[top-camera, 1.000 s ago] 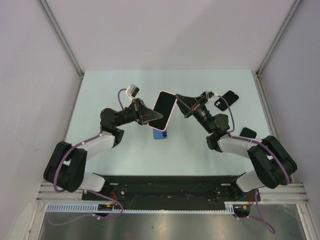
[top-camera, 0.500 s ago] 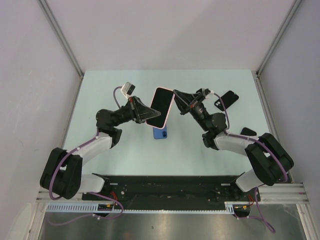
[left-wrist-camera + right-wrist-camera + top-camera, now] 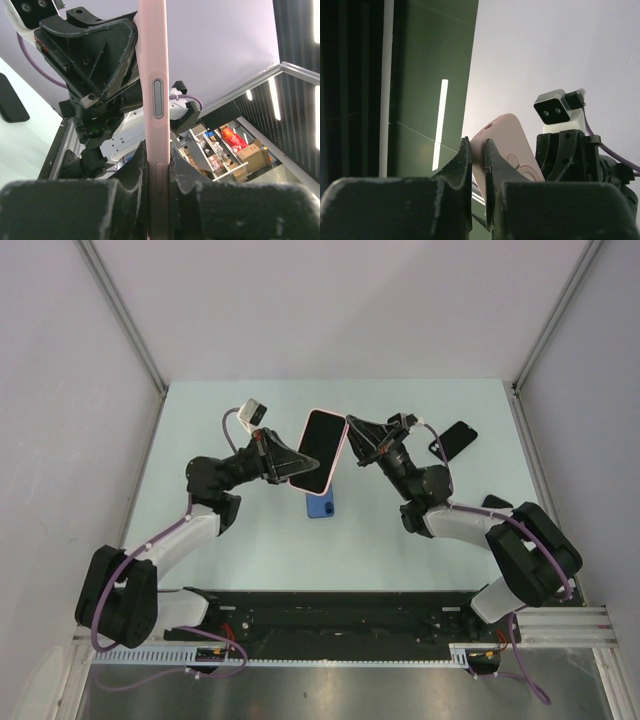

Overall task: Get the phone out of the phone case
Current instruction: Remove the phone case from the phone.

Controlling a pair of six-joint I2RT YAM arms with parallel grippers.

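Note:
A phone (image 3: 322, 447) with a dark screen sits in a pink case (image 3: 153, 75) and is held in the air above the table, between both arms. My left gripper (image 3: 293, 468) is shut on the case's left long edge; in the left wrist view (image 3: 156, 172) the jaws clamp it edge-on. My right gripper (image 3: 352, 445) is shut on the case's right edge near a corner; the right wrist view (image 3: 478, 155) shows the pink case back (image 3: 507, 147) pinched between the fingers.
A blue phone or case (image 3: 320, 507) lies on the pale green table (image 3: 250, 540) below the held phone. A black phone (image 3: 447, 441) lies at the back right, and another black object (image 3: 496, 505) sits near the right arm.
Both grippers have lifted the pink-cased phone up and slightly toward the back and left. The left arm has stretched out further.

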